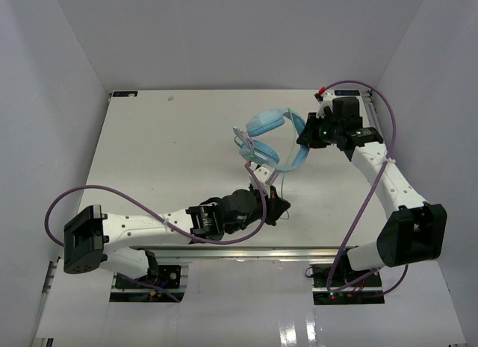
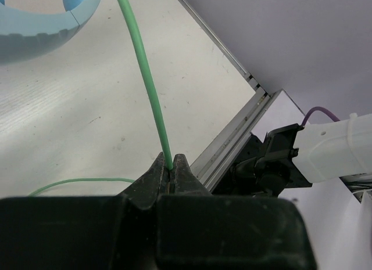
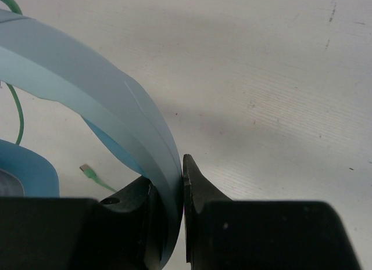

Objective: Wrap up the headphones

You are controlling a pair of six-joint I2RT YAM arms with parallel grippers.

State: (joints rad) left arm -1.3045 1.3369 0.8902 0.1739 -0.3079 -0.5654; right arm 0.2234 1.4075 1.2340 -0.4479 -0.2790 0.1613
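The light blue headphones (image 1: 270, 138) are held up in the air above the table, right of its middle. My right gripper (image 1: 305, 138) is shut on their curved headband (image 3: 104, 101), which passes between its jaws (image 3: 174, 186). An ear cup (image 3: 29, 171) shows at the left edge. The thin pale green cable (image 1: 258, 175) runs from the headphones down to my left gripper (image 1: 280, 207). That gripper (image 2: 172, 168) is shut on the cable (image 2: 145, 78), which rises taut toward the headband (image 2: 46, 26). A slack stretch of cable (image 2: 81, 181) lies on the table. The small plug (image 3: 87, 169) rests on the table under the headband.
The metal rail of the table's near edge (image 2: 232, 142) lies just right of my left gripper, with the right arm's base (image 2: 325, 148) beyond it. White walls enclose the table (image 1: 149, 153) on three sides. Purple arm cables (image 1: 82, 194) loop beside both arms.
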